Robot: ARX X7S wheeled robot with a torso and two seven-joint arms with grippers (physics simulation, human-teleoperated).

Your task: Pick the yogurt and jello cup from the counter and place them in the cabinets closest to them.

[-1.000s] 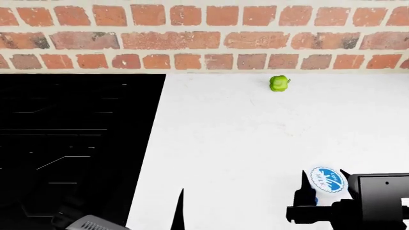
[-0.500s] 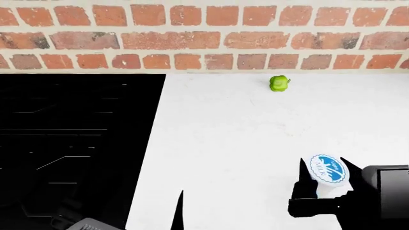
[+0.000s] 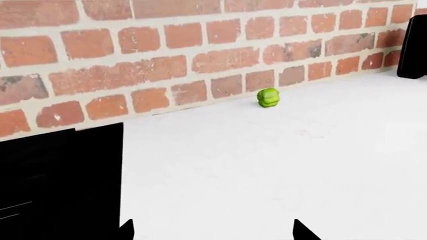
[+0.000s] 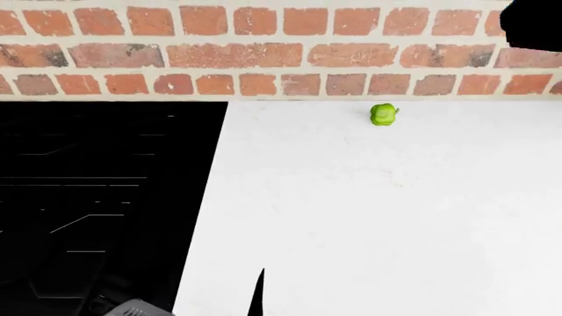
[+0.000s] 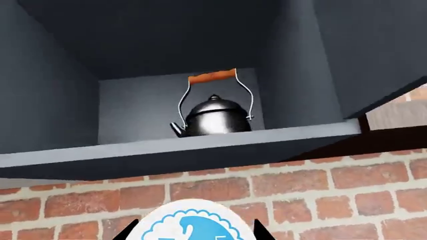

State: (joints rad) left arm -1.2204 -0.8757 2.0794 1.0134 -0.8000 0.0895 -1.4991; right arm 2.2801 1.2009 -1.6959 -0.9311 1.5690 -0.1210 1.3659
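The yogurt [image 5: 193, 225], a white cup with a blue printed lid, sits between the two dark fingertips of my right gripper [image 5: 193, 231], which is shut on it. It is held up in front of an open upper cabinet [image 5: 60, 100]. A bell pepper [image 4: 383, 114], tiny and bright green, stands on the white counter [image 4: 369, 217] close to the brick wall. In the left wrist view the bell pepper [image 3: 268, 97] lies well ahead of my left gripper [image 3: 213, 231], which hangs open and empty above the counter [image 3: 253, 170]. One left fingertip [image 4: 258, 296] shows low in the head view.
A steel kettle [image 5: 213, 116] with an orange handle stands at the back of the cabinet shelf [image 5: 173, 150]. The black stovetop [image 4: 97, 197] borders the counter on the left. A black shape [image 4: 531, 23] cuts into the head view's top right corner, and a dark object [image 3: 413, 45] stands by the wall.
My right gripper rose with the yogurt, off the counter and out of the lower head view. A black shape now shows at the top right. The left fingertip shifted slightly right.
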